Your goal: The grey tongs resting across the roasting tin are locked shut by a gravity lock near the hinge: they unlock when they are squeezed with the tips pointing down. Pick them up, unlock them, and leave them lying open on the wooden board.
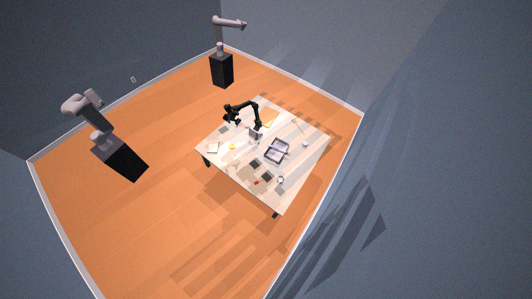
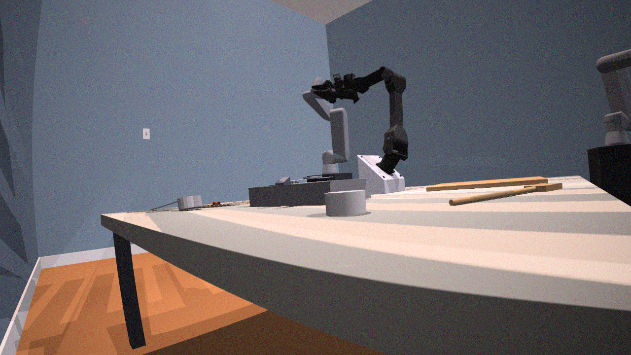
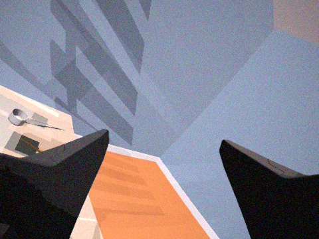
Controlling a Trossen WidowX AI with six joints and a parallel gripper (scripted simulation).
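Note:
The grey tongs (image 1: 278, 149) lie shut across the dark roasting tin (image 1: 266, 153) (image 2: 286, 196) near the middle of the table (image 1: 316, 146) (image 2: 441, 233). The wooden board (image 1: 269, 116) (image 2: 485, 183) lies flat at the table's far side, behind the arm's base. My gripper (image 1: 232, 120) (image 2: 325, 90) (image 3: 166, 141) is open and empty. It is raised high above the table's left part, well away from the tin and the board. In the wrist view it faces out over the table's edge at the floor and wall, and the tongs do not show there.
A wooden spoon (image 1: 297, 125) (image 2: 492, 195) lies beside the board. A pale cylinder (image 1: 304, 143) (image 2: 345, 202) stands near the tin. A small saucepan (image 1: 280, 179) (image 2: 189, 202) (image 3: 18, 116), a red block (image 1: 256, 182) and a yellow piece (image 1: 231, 145) lie on the table. Two grey arms on black pedestals stand on the floor.

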